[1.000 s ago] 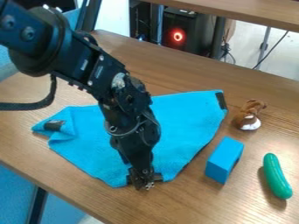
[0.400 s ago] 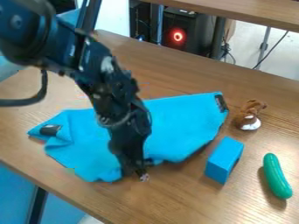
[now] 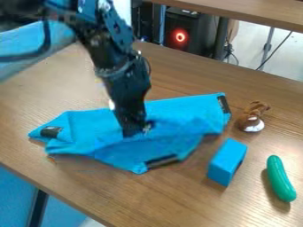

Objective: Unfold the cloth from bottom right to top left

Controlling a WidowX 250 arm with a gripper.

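The black gripper hangs low over the middle of the blue cloth, shut on a gathered part of it. The cloth lies bunched and partly folded on the table, with a raised ridge running to either side of the gripper. Below this ridge lies a lower part of the cloth, with a dark patch on its near edge. Other dark patches show at the cloth's left corner and upper right corner. The gripper hides the gripped spot in part.
On the wooden table, a blue block stands close to the cloth's right side. A brown and white toy sits behind the block, and a green cucumber-like toy lies farther right.
The gripper has moved from the cloth's near edge up and back toward its middle, drawing cloth with it. The near edge has shifted back, and a dark patch there has come into sight.
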